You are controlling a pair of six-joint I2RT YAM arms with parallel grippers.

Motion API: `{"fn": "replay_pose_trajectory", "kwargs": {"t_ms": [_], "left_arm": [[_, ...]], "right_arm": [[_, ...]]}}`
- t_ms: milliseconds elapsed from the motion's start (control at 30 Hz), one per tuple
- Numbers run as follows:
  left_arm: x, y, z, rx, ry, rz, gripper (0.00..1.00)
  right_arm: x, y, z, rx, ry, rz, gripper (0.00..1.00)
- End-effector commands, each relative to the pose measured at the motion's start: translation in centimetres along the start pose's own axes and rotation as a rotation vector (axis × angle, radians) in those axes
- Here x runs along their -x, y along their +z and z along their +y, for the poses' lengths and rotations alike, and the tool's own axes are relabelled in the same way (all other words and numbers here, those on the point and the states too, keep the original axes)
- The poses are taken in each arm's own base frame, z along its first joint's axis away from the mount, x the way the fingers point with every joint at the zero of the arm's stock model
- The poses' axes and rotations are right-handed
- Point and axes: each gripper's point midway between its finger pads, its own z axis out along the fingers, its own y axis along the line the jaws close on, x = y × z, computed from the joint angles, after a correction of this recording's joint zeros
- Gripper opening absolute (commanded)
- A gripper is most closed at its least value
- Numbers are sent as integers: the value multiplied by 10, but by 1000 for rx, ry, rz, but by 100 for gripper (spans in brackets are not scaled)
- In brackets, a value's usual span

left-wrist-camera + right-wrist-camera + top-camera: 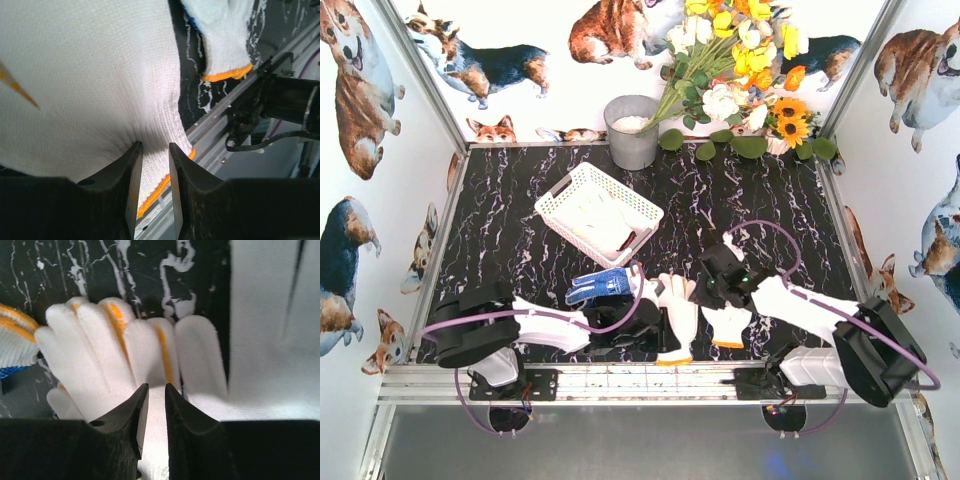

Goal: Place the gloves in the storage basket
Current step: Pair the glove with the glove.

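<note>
L claw [155, 148] slightly open over glove [75, 75], R claw [156, 388] too

Storage basket [625, 190]: white lattice, set at an angle mid-table, white knit inside. Blue-dotted glove [600, 286] lies near the front. Middle white glove [677, 318] has its orange cuff frontward, fabric bunched there. Right white glove [728, 322] lies just beside it.

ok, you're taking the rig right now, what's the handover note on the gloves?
Left end effector: slightly open near the cuff of the middle white glove.
Right end effector: slightly open over the white gloves.
Both gloves lie on the table.
Blue-dotted glove: loose on the table, left of them.
Done: a red-trimmed glove is in the storage basket.
Left: those three into the basket.
</note>
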Motion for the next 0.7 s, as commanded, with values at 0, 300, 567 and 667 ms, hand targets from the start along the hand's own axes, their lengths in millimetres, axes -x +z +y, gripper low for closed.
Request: {"fn": "replay_pose_trajectory", "kwargs": {"t_ms": [0,300,567,667], "left_arm": [[-7,7,-26,-88,-7,45,24],[49,-33,-22,7,57,-136,46],[84,-60,32,110,3,-206,48],[89,-59,48,148,-11,-203,48]], "right_arm": [[10,-7,-15,-38,20,-65,23],[33,-48,18,102,-36,-134,34],[6,-62,33,225,-38,-3,40],[-7,-60,27,222,-23,47,41]]}}
